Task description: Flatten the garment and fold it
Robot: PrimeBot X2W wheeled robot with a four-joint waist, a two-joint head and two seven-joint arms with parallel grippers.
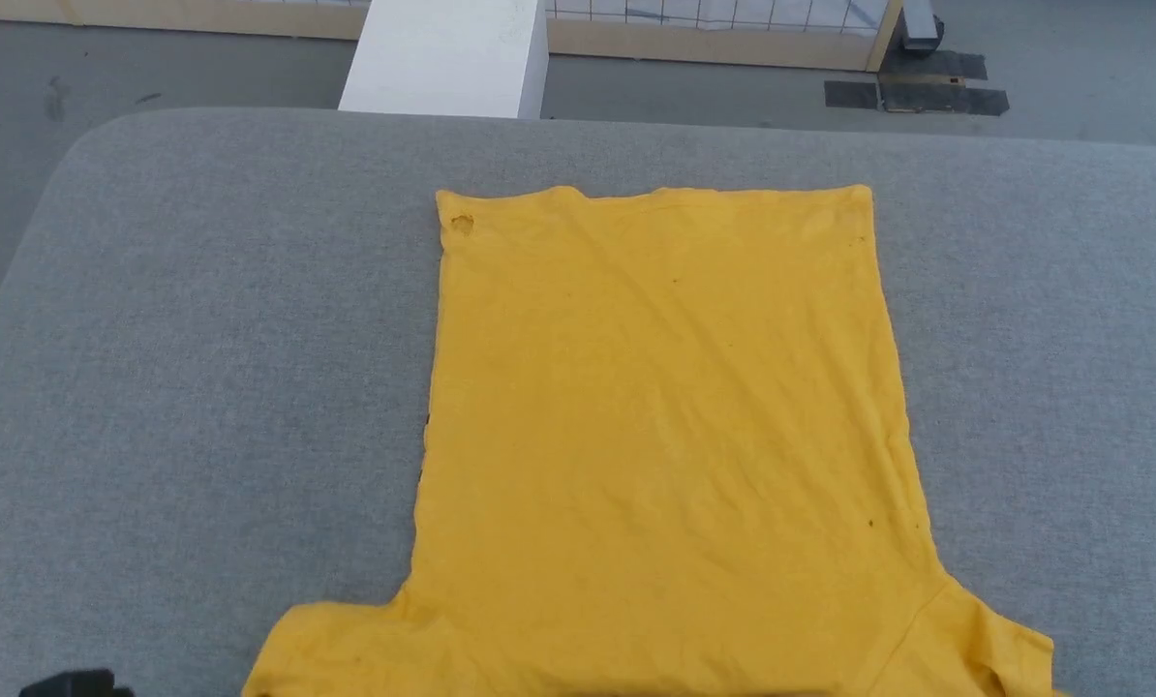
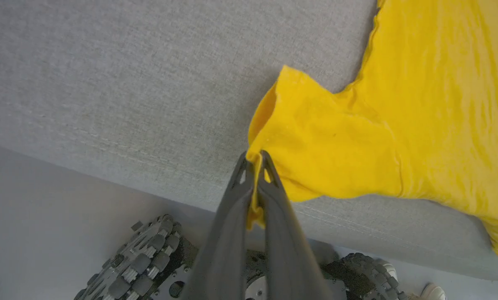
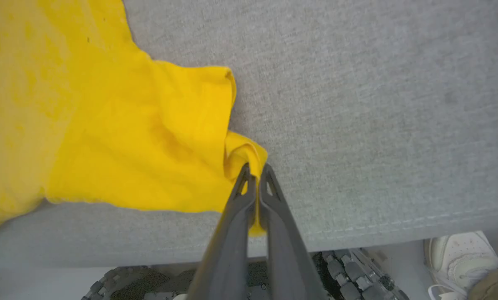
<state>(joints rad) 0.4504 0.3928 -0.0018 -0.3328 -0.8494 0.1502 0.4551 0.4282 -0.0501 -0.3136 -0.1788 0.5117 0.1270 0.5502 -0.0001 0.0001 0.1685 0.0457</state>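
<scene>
The garment (image 1: 670,436), a plain mustard-yellow T-shirt, lies spread flat on the grey padded table (image 1: 200,339), hem at the far side and both sleeves at the near edge. In the left wrist view my left gripper (image 2: 255,160) is shut on the cuff of the left sleeve (image 2: 315,141), with yellow cloth pinched between its fingers. My right gripper (image 3: 255,173) is shut on the bunched cuff of the right sleeve (image 3: 182,137) in the same way. Both grips sit just inside the table's near edge. A dark bit of the left gripper (image 1: 75,683) shows at the head view's bottom left.
A white box (image 1: 447,58) stands past the table's far edge, with a wood-framed mesh fence (image 1: 714,29) behind it. Below the near edge are my base's wheels (image 2: 140,262). A person's white shoe (image 3: 461,258) is on the floor at the right.
</scene>
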